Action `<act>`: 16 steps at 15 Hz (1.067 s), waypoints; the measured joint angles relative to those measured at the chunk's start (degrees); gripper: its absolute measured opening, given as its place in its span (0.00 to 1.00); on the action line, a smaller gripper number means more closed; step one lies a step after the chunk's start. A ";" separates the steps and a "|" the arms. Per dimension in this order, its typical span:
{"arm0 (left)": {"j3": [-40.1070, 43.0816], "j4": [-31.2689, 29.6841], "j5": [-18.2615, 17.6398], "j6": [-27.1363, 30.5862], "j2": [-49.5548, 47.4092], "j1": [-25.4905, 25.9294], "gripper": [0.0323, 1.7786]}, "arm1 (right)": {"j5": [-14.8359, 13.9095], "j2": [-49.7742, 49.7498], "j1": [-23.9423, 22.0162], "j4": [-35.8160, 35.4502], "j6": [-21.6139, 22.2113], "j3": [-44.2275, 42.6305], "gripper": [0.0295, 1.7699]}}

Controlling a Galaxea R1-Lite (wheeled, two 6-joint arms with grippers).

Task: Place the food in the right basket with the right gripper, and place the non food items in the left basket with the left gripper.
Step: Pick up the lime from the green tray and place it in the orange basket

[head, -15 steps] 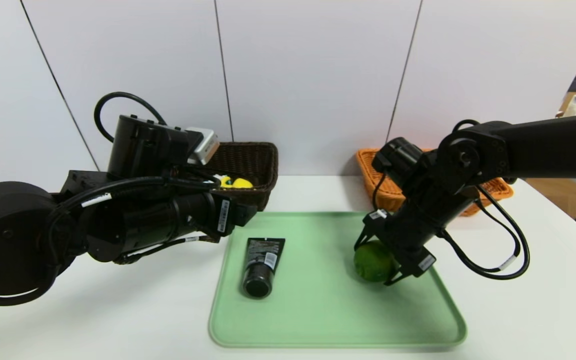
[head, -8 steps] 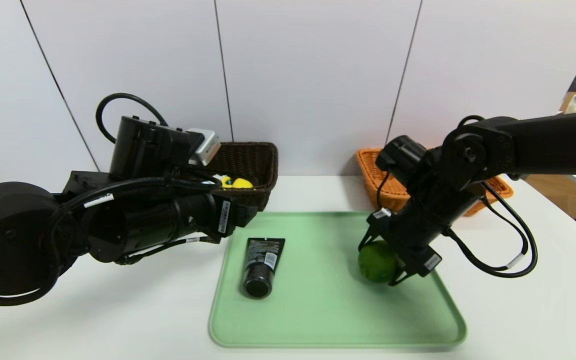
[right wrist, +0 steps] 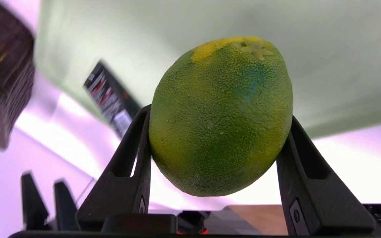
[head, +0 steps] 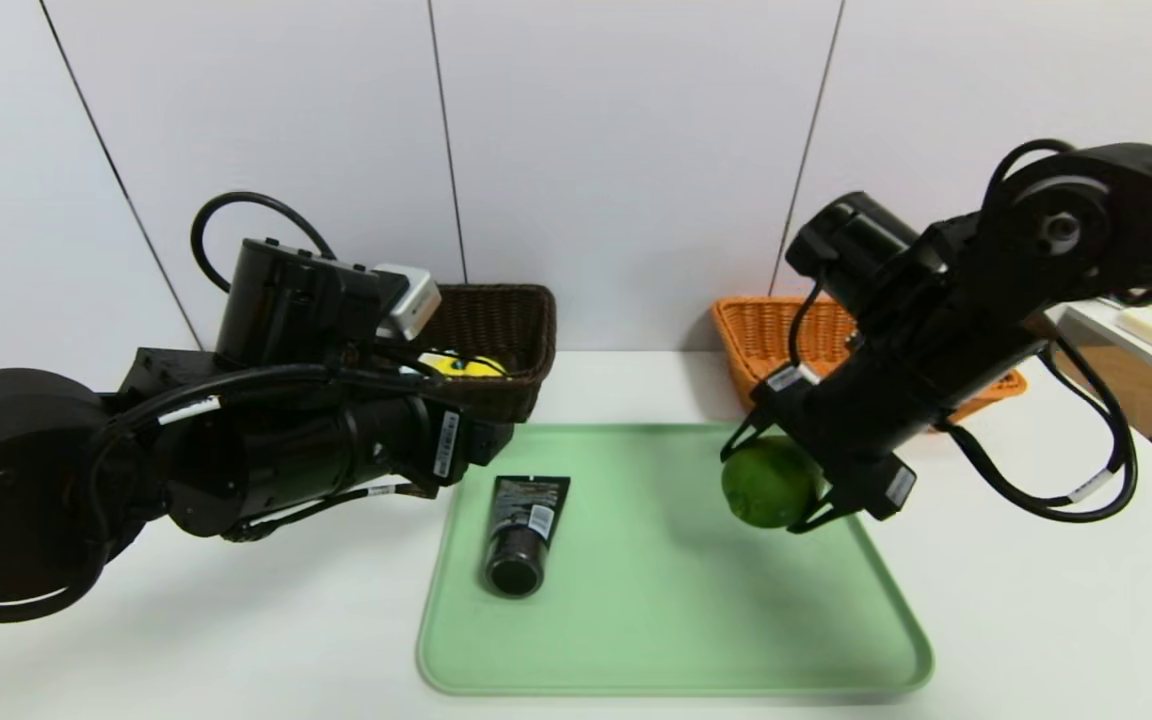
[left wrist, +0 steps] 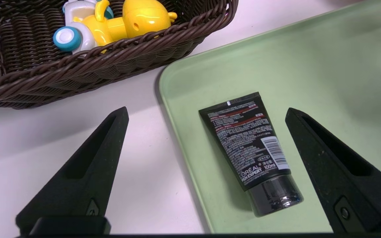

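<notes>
The food, a dimpled green lime (head: 768, 483) (right wrist: 220, 115), hangs above the right side of the green tray (head: 656, 620), with my right gripper (head: 764, 488) (right wrist: 218, 115) shut on its sides. The orange right basket (head: 766, 340) stands just behind that gripper. A black squeeze tube (head: 521, 530) (left wrist: 248, 145) lies on the tray's left part. My left gripper (head: 496, 435) (left wrist: 207, 111) hovers open above the tray's left edge, with the tube below its gap. The yellow duck toy (left wrist: 121, 23) (head: 466, 365) lies in the dark brown left basket (head: 506, 320).
Both baskets stand against the white back wall on the white table. A shelf with a white object (head: 1151, 325) is at the far right, beyond the right arm. Bare table lies in front of the tray and to its right.
My right gripper has lifted the lime off the tray and carried it up and a little right, toward the orange basket. The left arm has barely moved.
</notes>
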 joint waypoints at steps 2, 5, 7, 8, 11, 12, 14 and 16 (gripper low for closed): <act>0.00 2.89 0.06 0.02 -1.68 0.00 0.95 | -0.15 -2.90 0.45 1.16 -1.46 -1.96 0.57; 0.00 7.50 0.13 0.11 -4.49 0.05 0.95 | -3.95 -6.40 0.11 3.06 -5.72 -6.39 0.57; -0.06 10.53 0.17 0.13 -6.12 0.02 0.95 | -9.59 -7.75 -0.44 3.19 -10.62 -8.94 0.57; -0.22 11.59 0.20 0.22 -6.91 0.02 0.95 | -11.62 -8.35 -1.12 3.22 -13.10 -10.19 0.57; -0.76 14.86 1.05 0.44 -8.59 -0.01 0.95 | -17.12 -9.62 -4.30 2.93 -20.48 -11.79 0.57; -0.91 15.20 1.10 0.46 -8.96 -0.01 0.95 | -19.63 -9.84 -5.45 2.86 -22.94 -11.85 0.57; -1.17 15.95 1.11 0.46 -9.40 -0.09 0.95 | -23.59 -9.95 -7.33 1.87 -26.40 -11.74 0.57; -1.63 16.66 1.35 0.46 -9.64 -0.04 0.95 | -26.84 -9.73 -8.96 -2.16 -29.28 -10.69 0.57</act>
